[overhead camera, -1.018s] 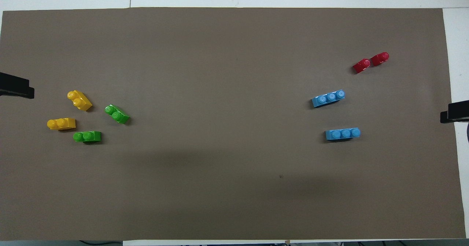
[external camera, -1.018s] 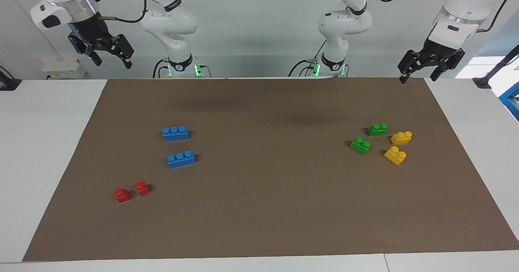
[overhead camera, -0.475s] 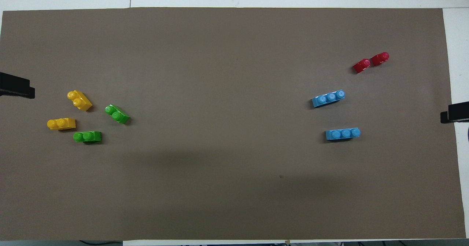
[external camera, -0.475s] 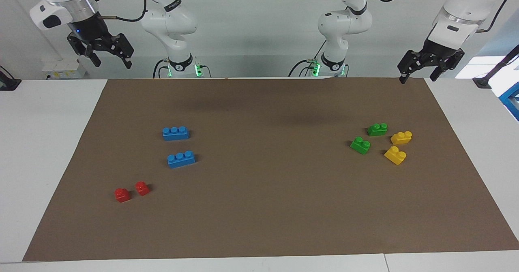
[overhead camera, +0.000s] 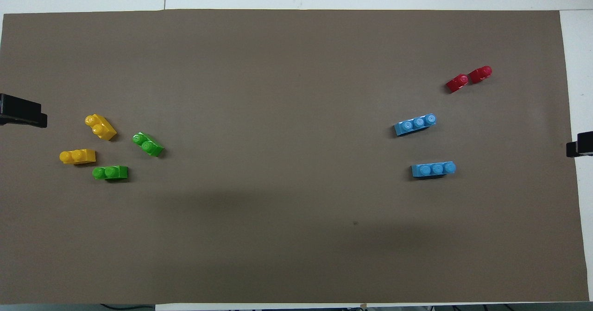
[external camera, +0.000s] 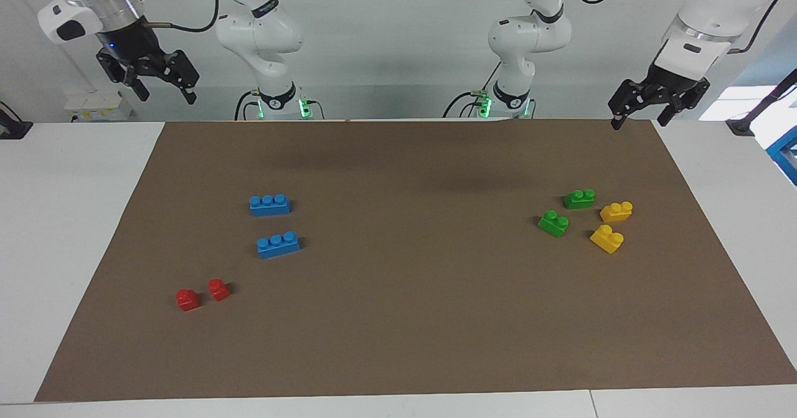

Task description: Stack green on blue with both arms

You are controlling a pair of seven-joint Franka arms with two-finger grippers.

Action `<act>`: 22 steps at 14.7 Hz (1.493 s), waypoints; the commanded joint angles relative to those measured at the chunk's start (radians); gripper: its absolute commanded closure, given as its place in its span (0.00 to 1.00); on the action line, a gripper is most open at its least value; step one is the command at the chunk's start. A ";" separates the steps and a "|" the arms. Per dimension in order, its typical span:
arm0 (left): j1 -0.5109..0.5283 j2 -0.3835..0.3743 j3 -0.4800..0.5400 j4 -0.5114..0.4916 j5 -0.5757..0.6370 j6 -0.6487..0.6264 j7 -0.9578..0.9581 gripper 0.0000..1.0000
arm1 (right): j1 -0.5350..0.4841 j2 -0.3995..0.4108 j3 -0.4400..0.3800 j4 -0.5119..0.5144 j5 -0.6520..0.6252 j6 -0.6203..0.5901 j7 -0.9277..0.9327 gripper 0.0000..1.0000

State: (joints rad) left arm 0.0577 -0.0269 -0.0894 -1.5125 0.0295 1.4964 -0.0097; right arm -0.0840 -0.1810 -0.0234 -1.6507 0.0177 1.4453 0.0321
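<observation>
Two green bricks (external camera: 579, 199) (external camera: 553, 223) lie on the brown mat toward the left arm's end, seen from above as green bricks (overhead camera: 110, 172) (overhead camera: 148, 144). Two blue bricks (external camera: 269, 204) (external camera: 278, 244) lie toward the right arm's end, also in the overhead view (overhead camera: 433, 169) (overhead camera: 415, 124). My left gripper (external camera: 638, 122) hangs open and empty over the mat's left end. My right gripper (external camera: 167, 97) is open and empty, raised over the white table off the mat's right end. No brick is touched.
Two yellow bricks (external camera: 616, 211) (external camera: 607, 238) sit beside the green ones, closer to the table's end. Two red bricks (external camera: 188, 299) (external camera: 218, 289) lie farther from the robots than the blue ones. The brown mat (external camera: 411, 318) covers most of the white table.
My right gripper has barely moved. My left gripper has barely moved either. No brick has moved.
</observation>
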 commanded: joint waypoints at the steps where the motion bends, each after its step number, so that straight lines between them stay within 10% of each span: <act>1: 0.004 -0.041 0.007 -0.043 -0.011 0.018 0.008 0.00 | -0.016 -0.041 0.010 -0.040 0.008 -0.006 -0.034 0.00; 14: -0.010 -0.105 0.005 -0.115 -0.005 -0.007 -0.029 0.00 | -0.028 0.034 0.010 -0.144 0.083 0.204 0.478 0.00; 22: -0.033 -0.243 0.000 -0.494 -0.069 0.312 -0.657 0.00 | -0.010 0.290 0.016 -0.121 0.233 0.371 0.971 0.00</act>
State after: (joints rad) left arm 0.0517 -0.1912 -0.0969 -1.8499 -0.0211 1.6866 -0.4899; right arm -0.0929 0.0426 -0.0068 -1.8012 0.1786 1.7926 0.9192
